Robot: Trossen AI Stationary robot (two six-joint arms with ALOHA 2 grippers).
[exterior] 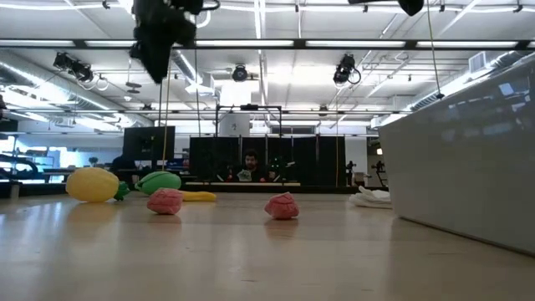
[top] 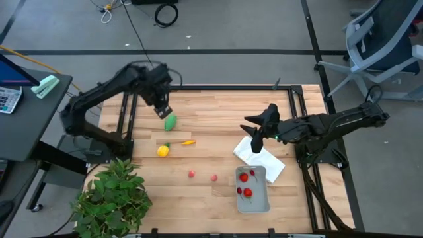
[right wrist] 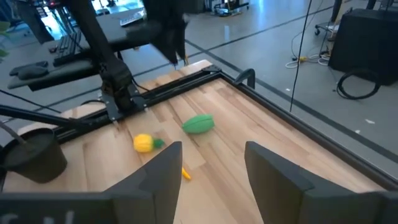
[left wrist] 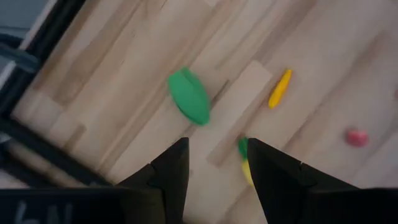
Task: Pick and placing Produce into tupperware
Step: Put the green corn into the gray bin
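Note:
The produce lies on the wooden table: a green oval (top: 170, 122), a yellow lemon-like piece (top: 162, 151), a thin orange piece (top: 189, 142) and two small red ones (top: 192, 174) (top: 214, 177). Four more red pieces (top: 244, 176) (top: 248, 192) lie in the pale grey tupperware (top: 254, 205) near the front right. My left gripper (top: 164, 110) hangs open above the table, pointing down just beyond the green oval (left wrist: 189, 96), with nothing between its fingers. My right gripper (top: 250, 125) is open in the air over the table's right half, pointing toward the left arm.
A crumpled white cloth (top: 259, 157) lies just behind the tupperware, under the right arm. A large leafy green plant (top: 112, 195) fills the front left corner. A black metal frame (top: 125, 119) borders the table's left and right sides. Bare wood lies between the produce and the tupperware.

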